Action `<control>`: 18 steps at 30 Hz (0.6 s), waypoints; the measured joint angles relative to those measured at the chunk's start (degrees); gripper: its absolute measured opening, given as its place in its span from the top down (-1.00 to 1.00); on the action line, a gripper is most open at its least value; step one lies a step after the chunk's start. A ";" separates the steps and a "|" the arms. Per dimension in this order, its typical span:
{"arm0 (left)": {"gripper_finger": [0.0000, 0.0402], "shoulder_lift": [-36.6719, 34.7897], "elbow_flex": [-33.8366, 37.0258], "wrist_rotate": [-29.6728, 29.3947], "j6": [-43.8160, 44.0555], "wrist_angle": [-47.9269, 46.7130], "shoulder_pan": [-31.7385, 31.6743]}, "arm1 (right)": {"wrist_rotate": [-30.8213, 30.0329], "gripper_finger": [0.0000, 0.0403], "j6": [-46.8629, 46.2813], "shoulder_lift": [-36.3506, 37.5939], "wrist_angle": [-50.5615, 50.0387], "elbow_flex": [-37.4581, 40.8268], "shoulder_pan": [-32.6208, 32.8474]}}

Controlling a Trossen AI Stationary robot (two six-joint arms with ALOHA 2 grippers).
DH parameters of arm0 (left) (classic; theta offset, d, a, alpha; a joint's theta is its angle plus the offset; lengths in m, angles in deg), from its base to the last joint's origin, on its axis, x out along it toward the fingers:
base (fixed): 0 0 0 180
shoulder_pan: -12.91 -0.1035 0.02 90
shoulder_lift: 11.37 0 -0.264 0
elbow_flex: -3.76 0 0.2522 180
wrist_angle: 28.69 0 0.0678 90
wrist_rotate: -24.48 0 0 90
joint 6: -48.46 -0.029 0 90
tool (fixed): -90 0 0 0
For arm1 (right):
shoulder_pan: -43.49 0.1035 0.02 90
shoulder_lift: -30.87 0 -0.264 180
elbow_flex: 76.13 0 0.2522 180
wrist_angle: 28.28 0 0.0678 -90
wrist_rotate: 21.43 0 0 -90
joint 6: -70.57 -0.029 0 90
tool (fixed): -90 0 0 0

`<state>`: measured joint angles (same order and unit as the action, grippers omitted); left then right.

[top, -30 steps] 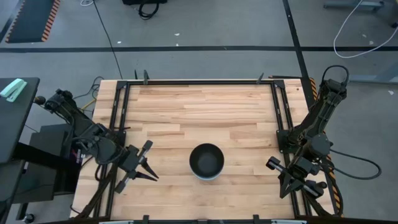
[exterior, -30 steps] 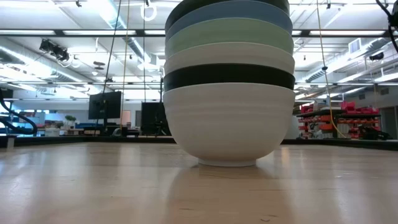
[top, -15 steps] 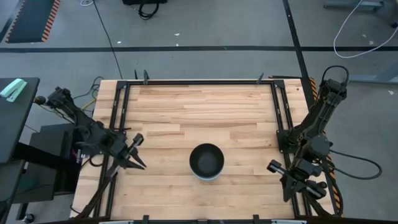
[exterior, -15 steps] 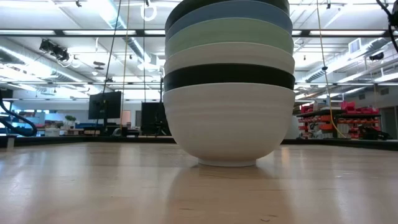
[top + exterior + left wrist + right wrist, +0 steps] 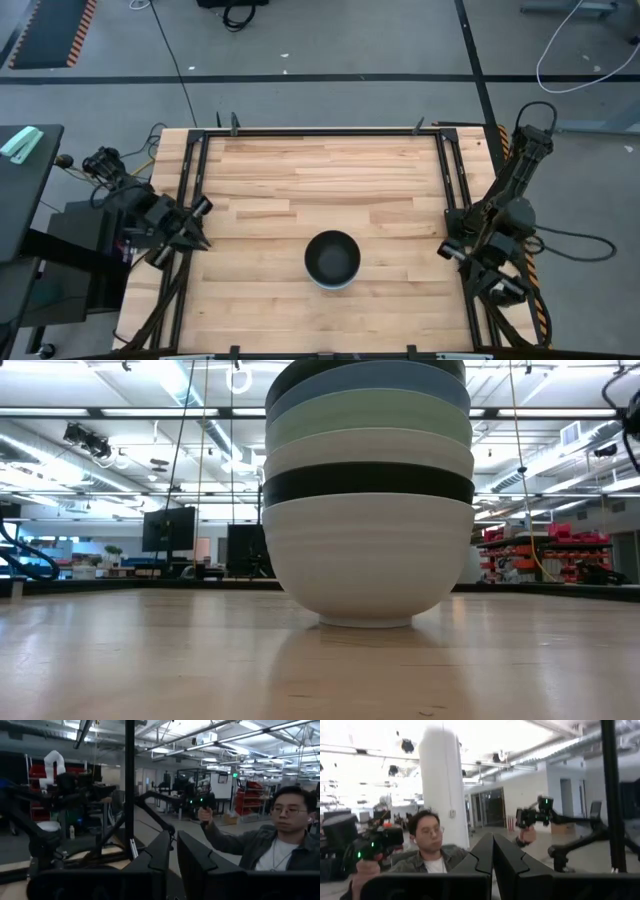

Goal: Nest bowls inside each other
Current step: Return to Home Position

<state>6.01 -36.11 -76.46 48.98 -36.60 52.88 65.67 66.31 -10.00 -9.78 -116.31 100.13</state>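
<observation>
The bowls stand as one nested stack (image 5: 332, 260) on the wooden table's near middle. The low view shows the stack (image 5: 368, 510) resting on the foot of a white bowl, then black, white, mint green and blue, with a black bowl on top. My left gripper (image 5: 198, 238) is nearly shut over the table's left rail, well left of the stack, and its fingers (image 5: 173, 845) point about level, in toward the table's middle. My right gripper (image 5: 452, 252) is shut at the right rail, also far from the stack, with its fingers (image 5: 493, 840) closed together.
A black metal frame (image 5: 320, 131) runs around the table's edges. Bare wood (image 5: 320, 180) lies between the stack and the far rail. Beyond the table a person (image 5: 280, 845) holds up control handles (image 5: 535, 815).
My left gripper has drawn back from beside the stack toward the table's left edge and tipped upward, its fingers still nearly shut. My right gripper has shifted a little toward the far edge along the right rail. The stack has stayed put.
</observation>
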 joint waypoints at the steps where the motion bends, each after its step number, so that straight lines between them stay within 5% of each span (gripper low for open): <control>1: 0.78 -0.80 0.34 -0.08 -0.41 0.08 0.00 | 0.00 0.91 0.26 1.56 0.60 1.00 0.00; 18: 0.78 -7.33 0.53 -6.95 -4.25 -4.49 0.00 | 0.00 0.91 2.37 20.10 0.58 10.02 -0.02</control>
<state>-1.32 -35.58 -83.41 44.73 -41.10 52.88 65.67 68.68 10.09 -9.20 -106.29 100.11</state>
